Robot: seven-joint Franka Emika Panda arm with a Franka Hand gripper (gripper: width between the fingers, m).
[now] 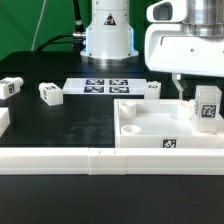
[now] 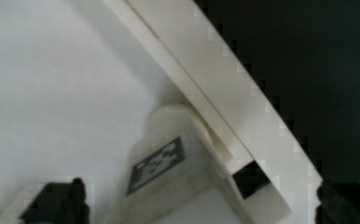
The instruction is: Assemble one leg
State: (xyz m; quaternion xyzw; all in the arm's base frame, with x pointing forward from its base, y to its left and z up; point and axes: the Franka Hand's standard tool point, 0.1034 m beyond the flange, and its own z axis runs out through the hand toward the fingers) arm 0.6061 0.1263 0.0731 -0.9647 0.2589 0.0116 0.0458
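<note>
A leg [image 1: 207, 110], a small white block with a black-and-white tag, stands slightly tilted at the near right corner of the white square panel [image 1: 150, 128]. My gripper [image 1: 205, 95] hangs right over it. One dark finger [image 1: 180, 88] shows apart from the leg's side; the other is cut off by the exterior view's right edge. In the wrist view the leg [image 2: 180, 165] sits against the panel's raised rim [image 2: 212, 90]. My gripper [image 2: 200, 205] is open, with a gap between the leg and each fingertip [image 2: 56, 203].
Three loose legs lie on the black table: one [image 1: 10, 87], one [image 1: 50, 94] and one [image 1: 150, 89]. The marker board [image 1: 105, 86] lies before the robot base [image 1: 108, 35]. A long white rail [image 1: 90, 160] runs along the table's front.
</note>
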